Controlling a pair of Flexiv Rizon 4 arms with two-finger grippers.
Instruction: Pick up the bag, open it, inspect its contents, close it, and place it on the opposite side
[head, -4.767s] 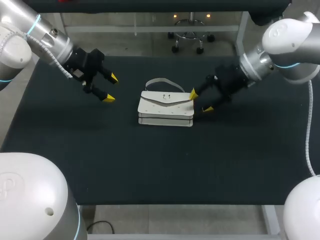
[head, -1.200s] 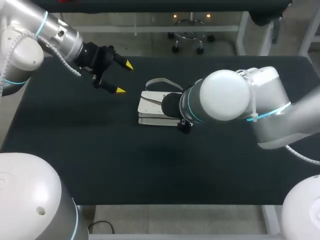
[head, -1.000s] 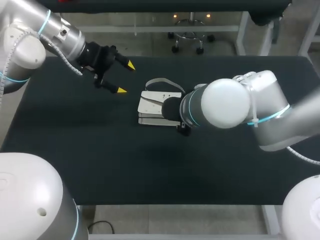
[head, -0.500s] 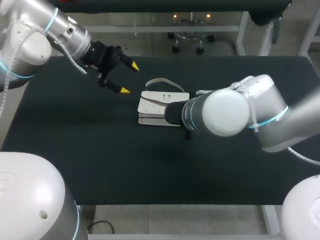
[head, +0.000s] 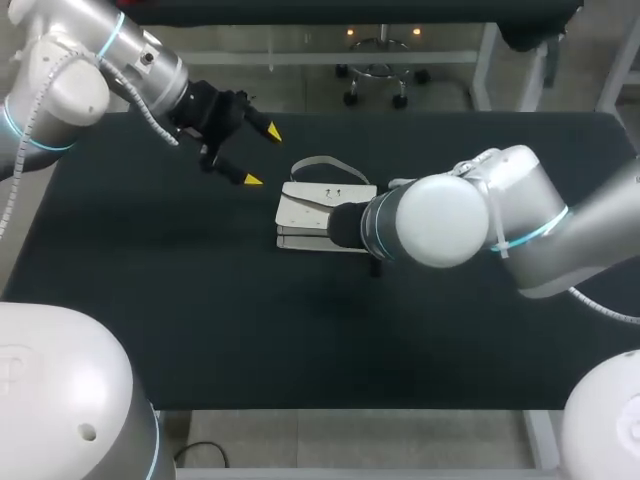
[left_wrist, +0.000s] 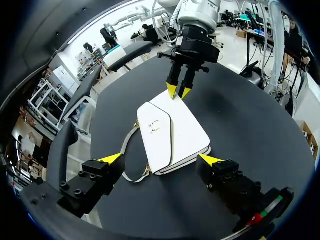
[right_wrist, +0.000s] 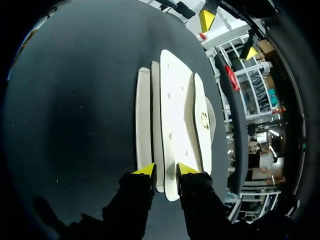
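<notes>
While I watch through the head camera, the small white flap handbag (head: 310, 205) of smooth leather-like material lies flat near the middle of the black table (head: 200, 320), its grey strap (head: 318, 162) looped toward the far edge. My left gripper (head: 262, 156) hangs above the table beyond the handbag's left end, fingers spread wide and holding nothing. My right arm (head: 450, 220) crosses over the handbag's right end and hides its own gripper. From the left wrist, the handbag (left_wrist: 172, 132) lies ahead of and below the released left gripper (left_wrist: 161, 159), flap up with a small metal clasp (left_wrist: 155, 126) showing. The right gripper (left_wrist: 179, 91) stands at its far end, yellow tips drawn close together on the edge. From the right wrist, the right gripper (right_wrist: 166, 170) is clenched on that end of the handbag (right_wrist: 175, 110), white material filling the narrow gap between the two fingers. The handbag stretches away ahead on the table, with the left gripper (right_wrist: 228, 36) well beyond it.
</notes>
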